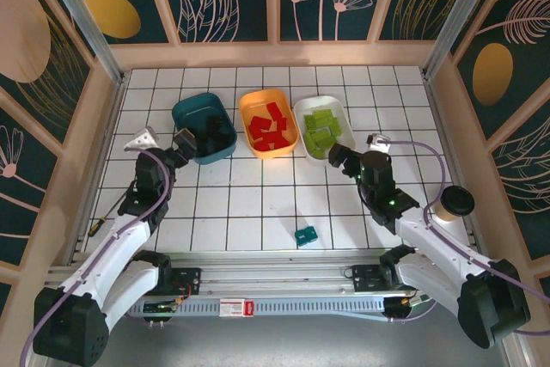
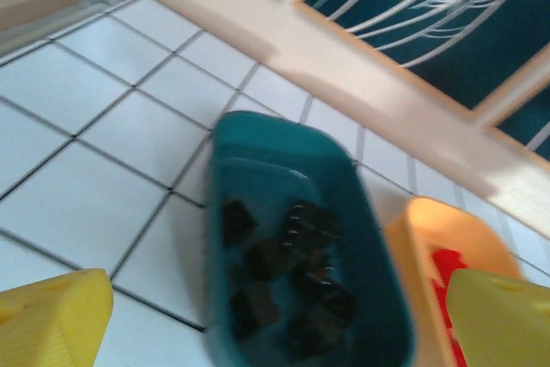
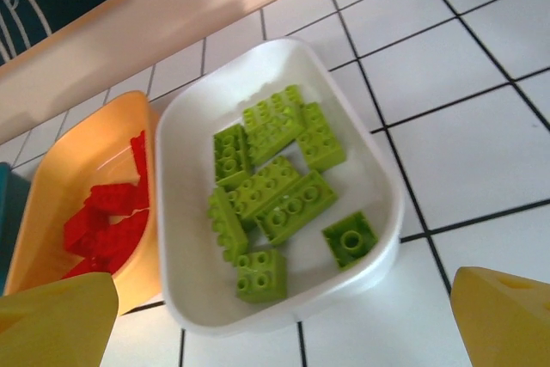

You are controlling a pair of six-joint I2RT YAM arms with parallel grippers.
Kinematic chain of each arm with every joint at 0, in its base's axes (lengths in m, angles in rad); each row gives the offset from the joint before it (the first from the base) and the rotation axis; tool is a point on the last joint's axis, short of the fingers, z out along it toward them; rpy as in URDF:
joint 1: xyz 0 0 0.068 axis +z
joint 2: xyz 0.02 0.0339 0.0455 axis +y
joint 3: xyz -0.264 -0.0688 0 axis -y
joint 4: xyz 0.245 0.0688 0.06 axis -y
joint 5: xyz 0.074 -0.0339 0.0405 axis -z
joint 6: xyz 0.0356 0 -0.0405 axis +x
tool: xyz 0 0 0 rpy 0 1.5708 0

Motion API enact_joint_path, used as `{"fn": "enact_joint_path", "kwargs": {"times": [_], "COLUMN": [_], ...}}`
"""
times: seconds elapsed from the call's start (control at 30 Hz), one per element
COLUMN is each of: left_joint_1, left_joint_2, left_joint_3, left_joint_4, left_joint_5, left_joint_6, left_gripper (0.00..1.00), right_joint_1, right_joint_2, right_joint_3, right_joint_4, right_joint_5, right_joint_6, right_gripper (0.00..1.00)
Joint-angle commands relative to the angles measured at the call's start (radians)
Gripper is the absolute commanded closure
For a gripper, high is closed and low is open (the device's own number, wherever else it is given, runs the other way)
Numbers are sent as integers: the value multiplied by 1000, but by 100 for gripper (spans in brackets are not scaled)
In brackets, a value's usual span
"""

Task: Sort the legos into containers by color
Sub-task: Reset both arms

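Three tubs stand in a row at the back. The dark teal tub (image 1: 204,128) (image 2: 258,126) holds several black bricks (image 2: 292,272). Red bricks (image 1: 269,126) (image 3: 112,221) lie in the orange tub (image 1: 249,109) (image 3: 77,161). In the white tub (image 1: 339,113) (image 3: 189,212) are lime green bricks (image 1: 322,131) (image 3: 275,186). One teal brick (image 1: 305,235) lies alone on the tiles near the front. My left gripper (image 1: 185,140) (image 2: 275,328) hangs open and empty at the teal tub's near left rim. My right gripper (image 1: 338,157) (image 3: 279,328) is open and empty just in front of the white tub.
A round black cup (image 1: 458,202) stands at the right edge beside my right arm. Wooden walls close in the white tiled floor (image 1: 258,195) on three sides. A thin tool (image 1: 101,219) lies at the left edge by my left arm.
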Motion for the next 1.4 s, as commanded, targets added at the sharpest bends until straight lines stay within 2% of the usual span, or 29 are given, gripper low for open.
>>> {"fn": "enact_joint_path", "kwargs": {"times": [0.0, 0.1, 0.27, 0.4, 0.5, 0.6, 0.77, 0.83, 1.0, 1.07, 1.1, 1.13, 1.2, 1.3, 1.37], "left_joint_1": [-2, -1, 12, 59, 68, 66, 74, 75, 141, 183, 203, 203, 203, 204, 204], "left_joint_2": [-34, -18, 170, 333, 396, 470, 566, 613, 609, 622, 650, 681, 644, 652, 652], "left_joint_3": [-96, -120, 11, -3, -86, -111, -196, -247, -177, -170, -200, -236, -212, -204, -205], "left_joint_4": [179, 308, 329, 467, 699, 820, 1036, 1183, 1021, 1010, 1085, 1209, 1085, 1087, 1094], "left_joint_5": [-200, -267, -382, -323, -243, -174, -161, -160, -32, 40, 71, 69, 36, 13, 12], "left_joint_6": [22, 139, 423, 563, 590, 609, 621, 630, 582, 551, 537, 543, 523, 516, 517], "left_gripper": [1, 1, 2, 1, 1, 1, 1, 1, 1, 1, 1, 1, 1, 1, 1], "right_joint_1": [4, 4, 2, 0, 0, -2, -3, -6, -14, -16, -17, -18, -19, -24, -39], "right_joint_2": [-42, -65, -96, -110, -109, -110, -117, -113, -107, -110, -114, -117, -127, -133, -113], "right_joint_3": [-33, -51, -79, -102, -101, -95, -90, -88, -92, -97, -100, -107, -136, -172, -180], "right_joint_4": [76, 87, 114, 140, 139, 132, 106, 101, 127, 144, 158, 171, 232, 310, 338], "right_joint_5": [101, 134, 151, 151, 151, 161, 218, 244, 277, 273, 267, 263, 247, 276, 365], "right_joint_6": [53, 51, -4, -9, -16, -27, -2, 11, -20, -58, -86, -106, -175, -252, -282], "right_gripper": [1, 1, 1, 1, 1, 1, 1, 1, 1, 1, 1, 1, 1, 1, 1]}}
